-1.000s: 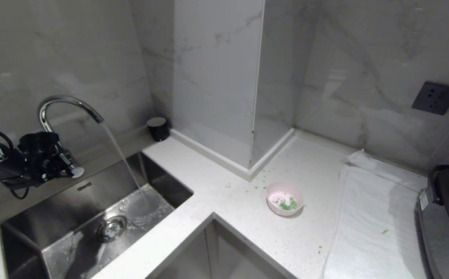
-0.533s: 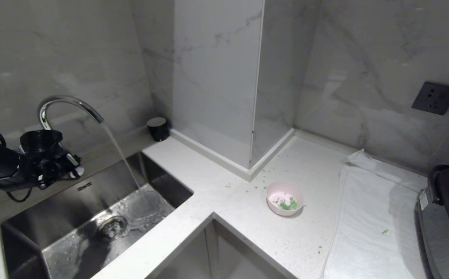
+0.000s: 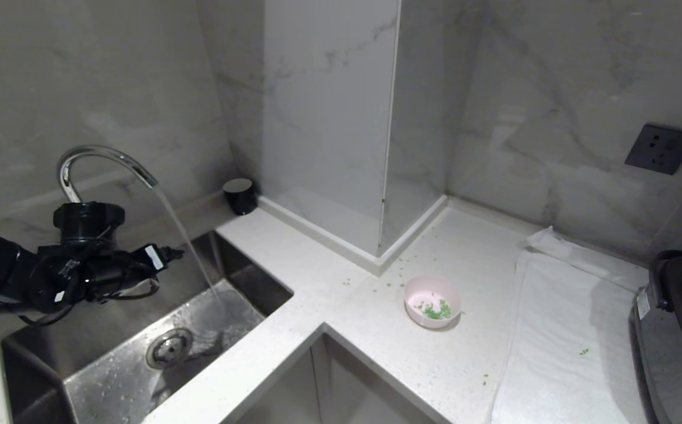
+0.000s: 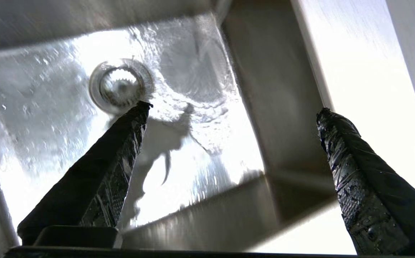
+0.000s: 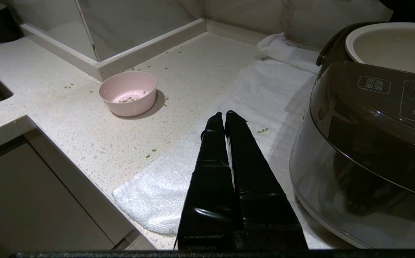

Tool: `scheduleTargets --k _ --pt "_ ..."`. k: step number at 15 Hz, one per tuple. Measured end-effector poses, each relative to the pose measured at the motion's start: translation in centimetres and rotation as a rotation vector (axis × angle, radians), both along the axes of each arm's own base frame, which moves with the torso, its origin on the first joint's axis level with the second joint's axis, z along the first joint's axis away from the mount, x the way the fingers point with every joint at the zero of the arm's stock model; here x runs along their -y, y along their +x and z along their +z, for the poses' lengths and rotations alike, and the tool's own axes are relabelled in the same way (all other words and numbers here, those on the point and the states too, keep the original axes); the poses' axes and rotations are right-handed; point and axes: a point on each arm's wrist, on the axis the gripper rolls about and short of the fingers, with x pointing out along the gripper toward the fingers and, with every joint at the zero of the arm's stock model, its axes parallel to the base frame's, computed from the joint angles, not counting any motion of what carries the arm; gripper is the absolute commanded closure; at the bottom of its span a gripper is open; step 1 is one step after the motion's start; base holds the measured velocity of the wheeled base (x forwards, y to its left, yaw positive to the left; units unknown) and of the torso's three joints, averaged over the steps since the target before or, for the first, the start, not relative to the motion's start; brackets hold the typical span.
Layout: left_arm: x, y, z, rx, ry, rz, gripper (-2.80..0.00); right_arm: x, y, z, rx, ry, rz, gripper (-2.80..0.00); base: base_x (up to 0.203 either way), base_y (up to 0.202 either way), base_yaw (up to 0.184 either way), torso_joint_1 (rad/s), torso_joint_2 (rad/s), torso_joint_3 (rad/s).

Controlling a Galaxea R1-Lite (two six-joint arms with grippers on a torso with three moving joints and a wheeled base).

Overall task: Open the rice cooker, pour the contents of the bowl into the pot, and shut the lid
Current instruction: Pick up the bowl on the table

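Since the earlier frames the left gripper had come away from the tap and swung out over the sink, closer to the water stream; its fingers stood spread wide with nothing between them, wet, above the drain. The tap ran on, water splashing on the sink floor beside the drain. Behind the sink's far corner a small dark cup stood against the wall. On the counter, right of the sink and near the wall's corner trim, sat the bowl, upright, with the green contents lying in its bottom; a few green bits were scattered on the counter around it. Further right a white towel lay flat on the counter. The right gripper hung over the towel's near edge, its fingers pressed together and empty. At the far right stood the cooker, lid up, the pale pot showing inside.
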Motion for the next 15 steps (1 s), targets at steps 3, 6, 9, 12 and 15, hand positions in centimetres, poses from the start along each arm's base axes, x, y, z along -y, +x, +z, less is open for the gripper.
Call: scheduleTargets --k 3,6,9,12,15 --pt "2.3 -3.5 1.2 0.024 -0.037 -0.127 -2.8 0.0 0.0 0.0 -0.001 0.0 0.0 0.0 0.0 0.0 0.0 0.0 0.0 0.0" --pt "3.6 -8.2 2.7 0.1 -0.058 -0.293 -2.8 0.0 0.0 0.0 -0.001 0.0 0.0 0.0 0.0 0.0 0.0 0.0 0.0 0.0" --pt "4.3 -12.9 4.2 0.19 -0.006 -0.401 -2.8 0.0 0.0 0.0 -0.001 0.0 0.0 0.0 0.0 0.0 0.0 0.0 0.0 0.0" --pt "4.4 -17.0 6.3 0.33 0.052 -0.446 -2.8 0.0 0.0 0.0 0.0 0.0 0.0 0.0 0.0 0.0 0.0 0.0 0.0 0.0" --pt "4.0 -21.2 8.5 0.495 0.169 -0.45 -2.8 0.0 0.0 0.0 -0.001 0.0 0.0 0.0 0.0 0.0 0.0 0.0 0.0 0.0"
